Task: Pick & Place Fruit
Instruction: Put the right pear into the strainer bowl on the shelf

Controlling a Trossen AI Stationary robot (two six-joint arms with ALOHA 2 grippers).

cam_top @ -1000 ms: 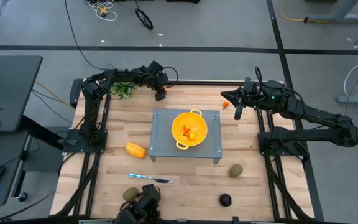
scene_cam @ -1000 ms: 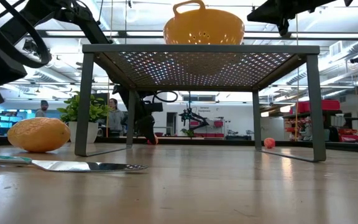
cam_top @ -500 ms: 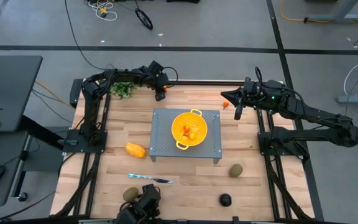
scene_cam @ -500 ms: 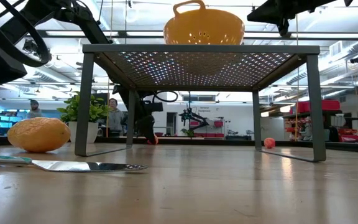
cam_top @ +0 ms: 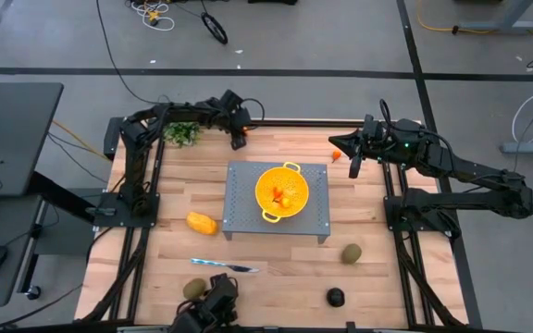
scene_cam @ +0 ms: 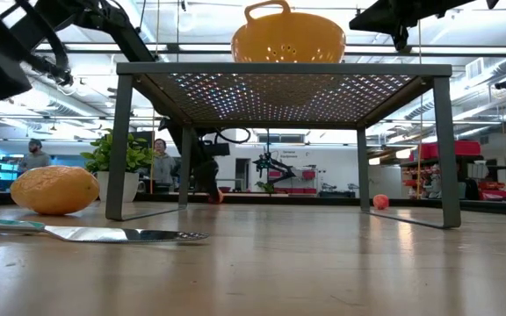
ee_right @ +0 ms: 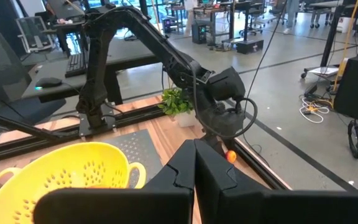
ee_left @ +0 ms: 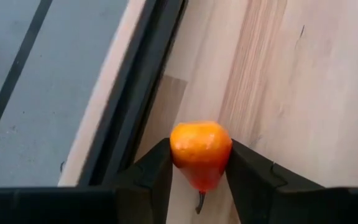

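Observation:
My left gripper (cam_top: 240, 141) stands at the table's far edge, shut on a small orange-red fruit (ee_left: 201, 151); the low view shows this fruit (scene_cam: 215, 198) close to the table top. My right gripper (cam_top: 353, 163) hangs shut, high over the far right part of the table, touching nothing. Another orange-red ball (cam_top: 336, 155) lies on the wood beside it. A yellow colander (cam_top: 282, 191) with orange-red balls in it sits on a grey perforated stand (cam_top: 239, 217). The yellow-orange oblong (cam_top: 202, 223), two brownish-green ovals (cam_top: 352, 253) (cam_top: 194, 289) and the blackish round one (cam_top: 336, 297) lie on the table. My left gripper pinches the small orange-red fruit between its two fingers (ee_left: 153, 177), one on each side of its widest part (ee_left: 179, 152). The fingers come from above, pointing down. Whether the fruit rests on the wood or hangs just clear of it, I cannot tell.
A leafy green bunch (cam_top: 183, 134) sits at the far left corner, close to my left arm. A silvery knife (cam_top: 222, 266) lies near the front edge. The stand's legs (scene_cam: 118, 145) rise mid-table. Bare wood shows between stand and right edge. People move in the room behind.

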